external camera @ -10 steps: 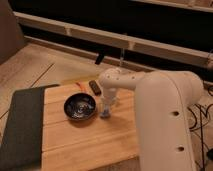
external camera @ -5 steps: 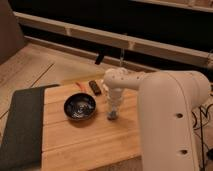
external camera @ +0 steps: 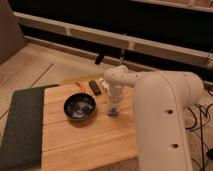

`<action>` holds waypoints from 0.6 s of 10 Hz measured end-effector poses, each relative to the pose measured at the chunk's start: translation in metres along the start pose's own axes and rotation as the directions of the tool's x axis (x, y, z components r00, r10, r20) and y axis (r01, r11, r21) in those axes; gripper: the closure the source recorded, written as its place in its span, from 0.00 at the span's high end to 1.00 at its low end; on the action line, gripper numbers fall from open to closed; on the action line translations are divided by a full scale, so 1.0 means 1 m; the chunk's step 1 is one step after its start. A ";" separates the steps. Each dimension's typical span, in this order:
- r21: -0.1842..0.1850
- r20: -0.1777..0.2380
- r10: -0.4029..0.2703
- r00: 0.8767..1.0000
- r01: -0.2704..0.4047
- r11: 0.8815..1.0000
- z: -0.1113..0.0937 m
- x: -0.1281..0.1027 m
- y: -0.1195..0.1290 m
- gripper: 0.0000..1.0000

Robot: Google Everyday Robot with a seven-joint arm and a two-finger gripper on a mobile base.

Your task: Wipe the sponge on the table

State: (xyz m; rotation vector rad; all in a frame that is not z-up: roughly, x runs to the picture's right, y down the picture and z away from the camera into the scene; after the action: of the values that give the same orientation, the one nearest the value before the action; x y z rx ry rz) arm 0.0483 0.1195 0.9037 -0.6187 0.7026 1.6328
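Note:
The sponge (external camera: 114,112) is a small grey-blue block resting on the table (external camera: 85,140), just right of the black bowl. My gripper (external camera: 114,106) points straight down onto it from the white arm (external camera: 160,115) that fills the right side of the view. The fingers come down on either side of the sponge, which is pressed against the plank-striped top.
A black bowl (external camera: 79,107) stands left of the sponge. A small dark bar (external camera: 94,87) and an orange-red item (external camera: 78,85) lie near the table's far edge. A dark grey mat (external camera: 21,125) covers the left end. A wall rail runs behind.
The gripper and the sponge have slid a little to the right across the table, away from the bowl.

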 end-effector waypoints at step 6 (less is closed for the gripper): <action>-0.080 -0.003 -0.097 0.995 0.096 0.992 0.000 0.009 0.063 0.00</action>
State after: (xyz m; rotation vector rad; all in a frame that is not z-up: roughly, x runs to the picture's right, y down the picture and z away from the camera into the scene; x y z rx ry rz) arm -0.0155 0.1178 0.9047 -0.7055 0.6057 1.5756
